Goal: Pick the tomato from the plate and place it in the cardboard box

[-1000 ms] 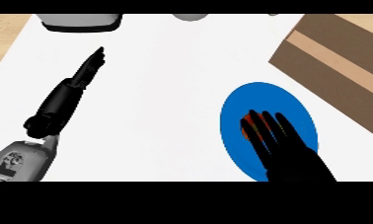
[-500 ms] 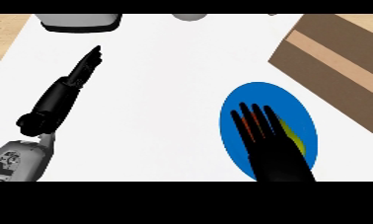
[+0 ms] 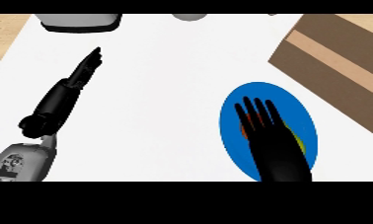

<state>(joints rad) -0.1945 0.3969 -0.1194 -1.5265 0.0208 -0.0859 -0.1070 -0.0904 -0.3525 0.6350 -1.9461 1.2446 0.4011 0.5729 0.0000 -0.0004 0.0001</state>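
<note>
The plate (image 3: 232,119) was bright blue. The tomato (image 3: 248,125) showed red-orange beside something yellow-green. The box (image 3: 331,60) was brown with a paler tan band. Both hands, left (image 3: 62,97) and right (image 3: 275,144), were black, the bench (image 3: 167,94) white, with tan wood at its corners.

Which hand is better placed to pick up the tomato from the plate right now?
The right hand. It is already spread over the blue plate, covering most of the tomato, with the cardboard box on the same side. The left hand rests open, far across the counter.
</note>
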